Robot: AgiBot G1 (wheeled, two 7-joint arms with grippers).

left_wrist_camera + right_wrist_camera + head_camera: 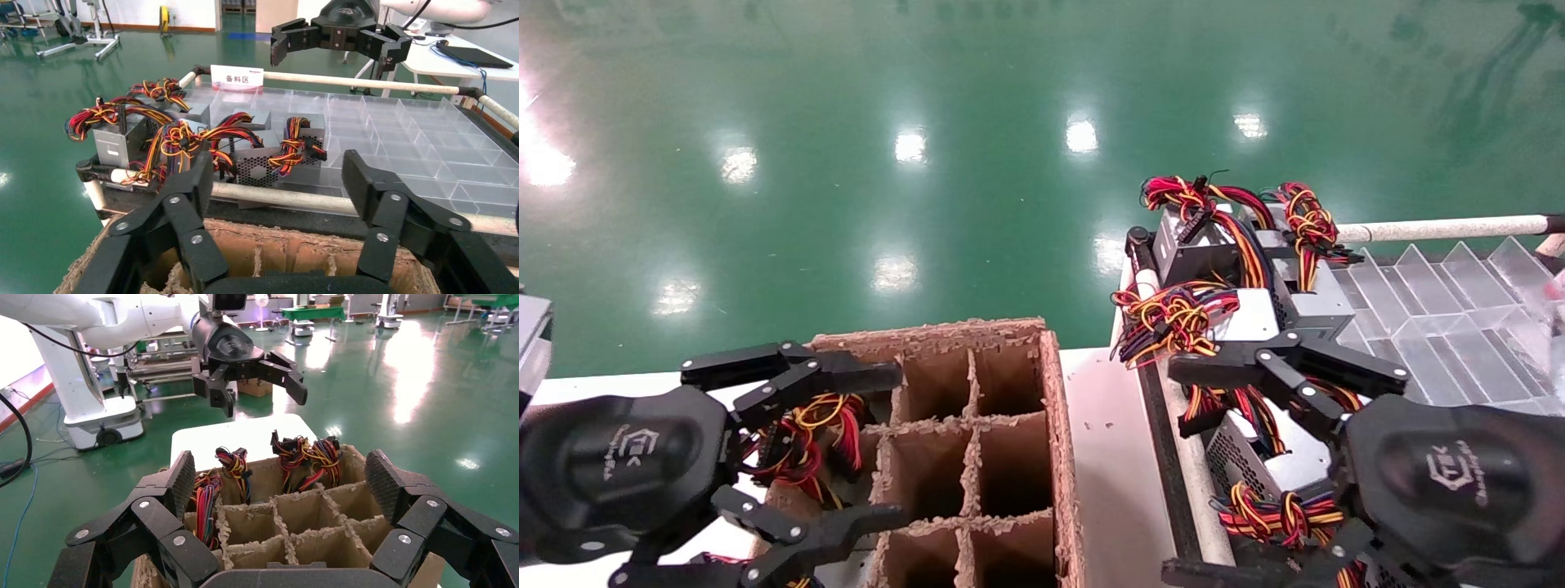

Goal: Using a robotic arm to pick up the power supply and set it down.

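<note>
Several grey power supplies with red, yellow and black wire bundles lie at the near-left end of a clear divided tray point(1442, 310), one of them point(1242, 461) with a perforated grille. My right gripper point(1173, 472) hangs open just above that one, holding nothing; its wrist view shows it point(281, 478) open, facing the brown divider box point(343, 533). My left gripper point(899, 445) stands open and empty over the left cells of this box point(1054, 425). More wire bundles point(805, 441) stick out of those cells. The power supplies point(257, 162) also show in the left wrist view past the open left gripper point(278, 174).
A padded white rail point(1442, 229) and a black frame edge the tray. A white sign point(237, 78) stands at the tray's far rim. The box rests on a white table point(1103, 457) beside the tray. Green floor lies beyond.
</note>
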